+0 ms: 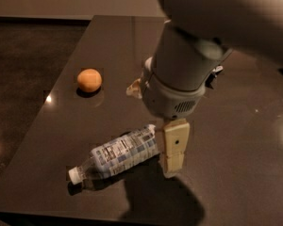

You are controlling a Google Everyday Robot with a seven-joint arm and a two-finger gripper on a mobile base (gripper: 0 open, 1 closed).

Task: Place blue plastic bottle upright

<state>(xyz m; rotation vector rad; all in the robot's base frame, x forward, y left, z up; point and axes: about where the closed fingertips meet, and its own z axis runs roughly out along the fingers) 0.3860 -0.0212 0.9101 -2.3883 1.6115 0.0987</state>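
The blue plastic bottle (pixel 119 156) lies on its side on the dark table (pixel 61 126) near the front edge. Its white cap points to the lower left and its base to the upper right. It is clear, with a pale blue-and-white label round its body. My gripper (pixel 173 160) hangs from the large grey arm (pixel 179 79) and reaches down right beside the bottle's base end, close to or touching it. It holds nothing that I can see.
An orange (pixel 89 80) sits on the table at the left, behind the bottle. The arm hides most of the crumpled wrapper at the back. The table's left edge (pixel 42 102) runs diagonally and the front edge is just below the bottle.
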